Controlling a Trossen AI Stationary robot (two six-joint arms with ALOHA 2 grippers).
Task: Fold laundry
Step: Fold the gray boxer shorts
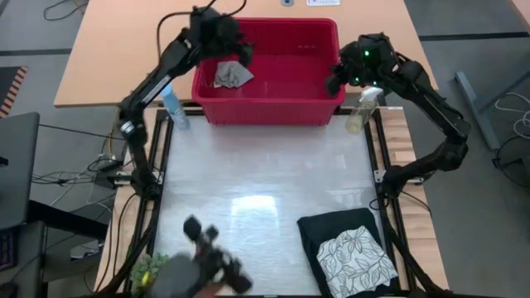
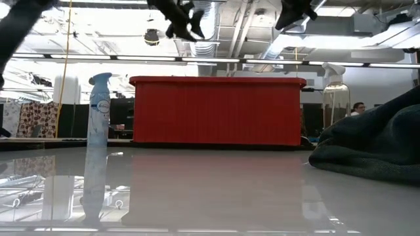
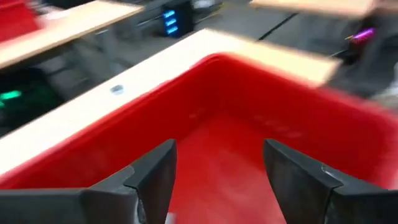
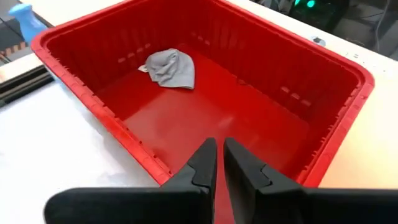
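Glossy table surface (image 1: 248, 182) carries the red basket (image 1: 273, 112) at its far edge. Small grey cloth (image 1: 232, 74) lies inside the basket's left end, directly beneath the left gripper (image 3: 217, 180), fingers spread wide, empty. Right gripper (image 4: 219, 163), closed and empty, hovers at the basket's right end, farther from the cloth.

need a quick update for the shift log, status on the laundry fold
Left claw open over the basket. Right claw shut at its right rim. Grey cloth loose inside, nothing in the way.
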